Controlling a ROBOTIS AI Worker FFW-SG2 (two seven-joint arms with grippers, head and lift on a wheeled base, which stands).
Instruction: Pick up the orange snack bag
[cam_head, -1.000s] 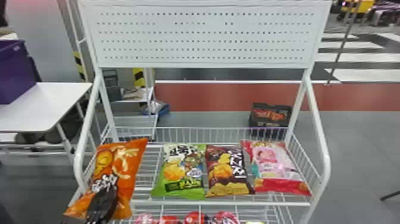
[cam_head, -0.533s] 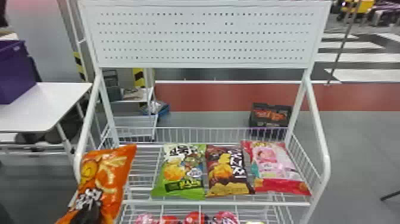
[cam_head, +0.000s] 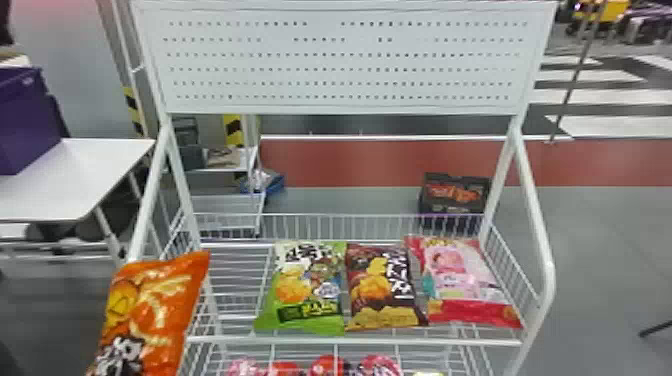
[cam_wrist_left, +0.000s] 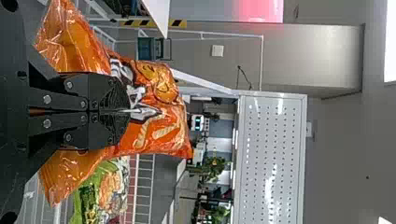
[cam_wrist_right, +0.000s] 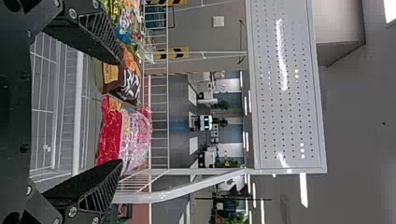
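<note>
a: where's the orange snack bag (cam_head: 150, 310)?
b: up at the front left of the white wire rack (cam_head: 350, 341), pinched between the left gripper's (cam_wrist_left: 129, 111) two closed fingers. the right gripper (cam_wrist_right: 119, 112) waits by the red-and-pink snack bag (cam_wrist_right: 122, 133), fingers apart, nothing between them.
a: so what could spoil it?
b: slippage, i'd say. the film looks slick and both ends spread loose past the fingers, so a quick jerk might let it slide or twist.
a: and squeezing harder?
b: might crush the snacks. swinging right could also snag it on the rack's left post (cam_head: 150, 200).
</note>
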